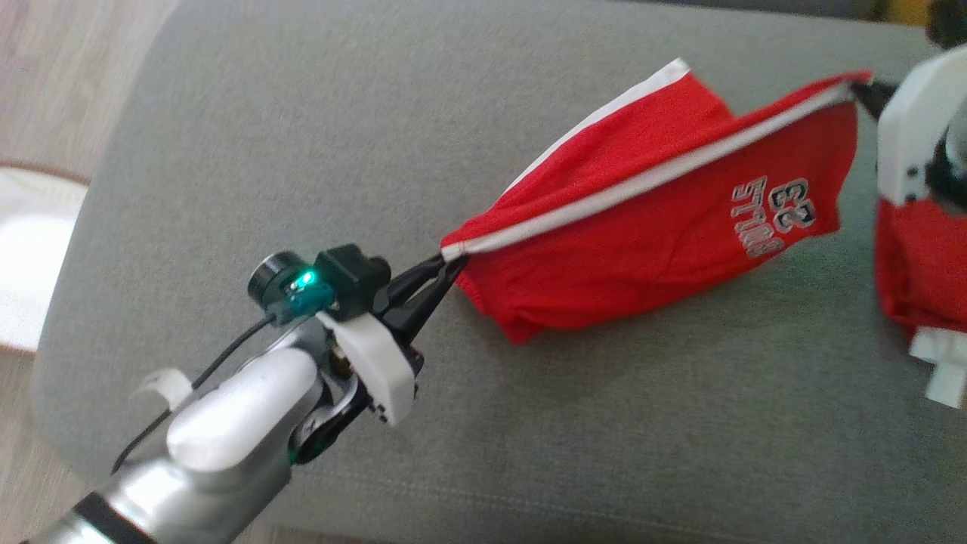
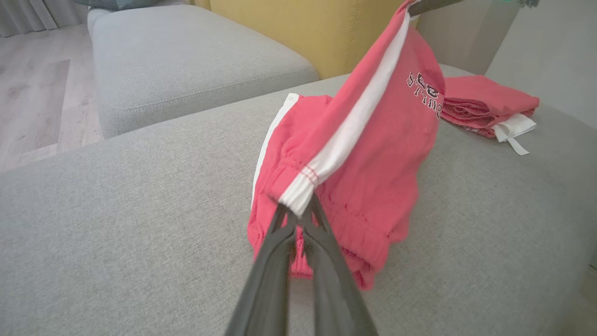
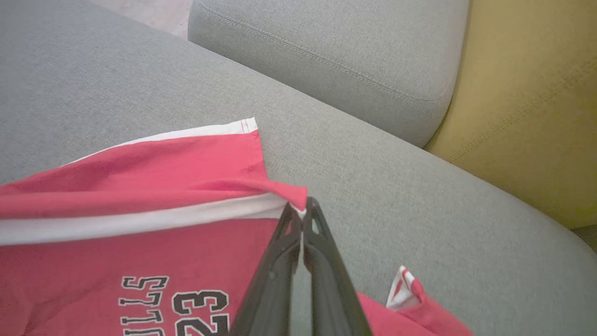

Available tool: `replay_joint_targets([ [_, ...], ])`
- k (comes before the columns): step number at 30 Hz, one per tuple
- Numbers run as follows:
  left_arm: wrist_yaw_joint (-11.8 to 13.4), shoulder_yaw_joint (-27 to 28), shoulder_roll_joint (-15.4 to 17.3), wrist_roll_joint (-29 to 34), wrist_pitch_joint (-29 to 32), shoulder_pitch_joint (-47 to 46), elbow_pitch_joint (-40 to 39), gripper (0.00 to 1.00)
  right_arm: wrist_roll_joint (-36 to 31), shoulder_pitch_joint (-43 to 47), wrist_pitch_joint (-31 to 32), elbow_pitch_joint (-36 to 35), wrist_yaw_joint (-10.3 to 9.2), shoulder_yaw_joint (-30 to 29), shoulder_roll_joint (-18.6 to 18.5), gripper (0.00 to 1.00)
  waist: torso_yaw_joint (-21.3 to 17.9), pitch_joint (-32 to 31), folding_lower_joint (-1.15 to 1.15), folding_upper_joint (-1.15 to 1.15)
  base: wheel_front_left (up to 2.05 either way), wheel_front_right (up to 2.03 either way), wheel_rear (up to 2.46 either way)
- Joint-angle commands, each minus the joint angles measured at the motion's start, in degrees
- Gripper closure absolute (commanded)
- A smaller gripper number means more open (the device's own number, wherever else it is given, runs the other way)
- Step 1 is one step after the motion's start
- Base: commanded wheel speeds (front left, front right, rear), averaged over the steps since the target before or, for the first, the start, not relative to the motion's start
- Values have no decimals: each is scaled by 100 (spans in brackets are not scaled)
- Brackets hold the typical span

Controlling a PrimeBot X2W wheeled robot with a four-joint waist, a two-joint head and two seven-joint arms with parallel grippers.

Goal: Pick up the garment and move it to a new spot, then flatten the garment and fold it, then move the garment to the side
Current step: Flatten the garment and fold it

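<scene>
The garment [image 1: 665, 211] is a pair of red shorts with a white side stripe and a printed number, stretched in the air above the grey cushion [image 1: 302, 136]. My left gripper [image 1: 446, 261] is shut on the waistband end of the stripe; the left wrist view shows that grip [image 2: 298, 212] close up, with the garment [image 2: 364, 154] hanging past it. My right gripper [image 1: 861, 87] is shut on the hem corner at the far right; in the right wrist view its tips [image 3: 303, 212] pinch the garment [image 3: 140, 233] where the stripe ends. The lower fabric sags onto the cushion.
A second red folded garment [image 1: 918, 264] with a white band lies at the cushion's right edge, also seen as a folded garment [image 2: 485, 107]. Another grey cushion [image 2: 186, 56] and a yellow cushion [image 3: 527, 93] sit behind. Wooden floor [image 1: 53, 60] lies to the left.
</scene>
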Motion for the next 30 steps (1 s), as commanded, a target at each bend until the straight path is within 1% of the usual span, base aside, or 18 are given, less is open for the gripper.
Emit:
replay_joint_targets([
  [1, -45, 270, 62, 7, -83, -372, -1, 100, -104, -348, -87, -13, -5, 90, -36, 100, 259, 317, 0, 0, 0, 0, 0],
  [8, -221, 276, -364, 128, -228, -793, 465, 100, -323, -1328, -386, 649, -5, 779, -68, 100, 596, 836, 0, 0, 0, 0, 0],
  [13, -320, 289, -556, 208, -286, -960, 784, 100, -332, -1867, -600, 1114, -5, 1151, -47, 100, 750, 1069, 0, 0, 0, 0, 0],
  [14, -336, 291, -597, 215, -292, -983, 855, 76, -389, -1954, -653, 1225, -5, 1231, -52, 100, 771, 1102, 0, 0, 0, 0, 0],
  [15, -348, 290, -638, 231, -298, -1005, 929, 0, -456, -2023, -730, 1307, -5, 1352, -52, 0, 788, 1125, 0, 0, 0, 0, 0],
  [19, -388, 311, -773, 279, -312, -1053, 1188, 0, -516, -2195, -1096, 1715, -5, 1571, 65, 0, 772, 1147, 0, 0, 0, 0, 0],
  [20, -388, 311, -773, 279, -312, -1053, 1188, 0, -516, -2195, -1096, 1715, -5, 1571, 65, 0, 772, 1147, 0, 0, 0, 0, 0],
  [23, -383, 412, -808, 348, -317, -1044, 1304, 0, -485, -2192, -1511, 2012, -5, 1567, 231, 0, 685, 1062, 0, 0, 0, 0, 0],
  [27, -274, 738, -761, 475, -319, -923, 1257, 0, -344, -2028, -2179, 2314, -5, 1436, 449, 0, 499, 821, 0, 0, 0, 0, 0],
  [30, -146, 1116, -701, 495, -319, -743, 1118, 0, -242, -1813, -2742, 2352, -5, 1428, 556, 0, 315, 577, 0, 0, 0, 0, 0],
])
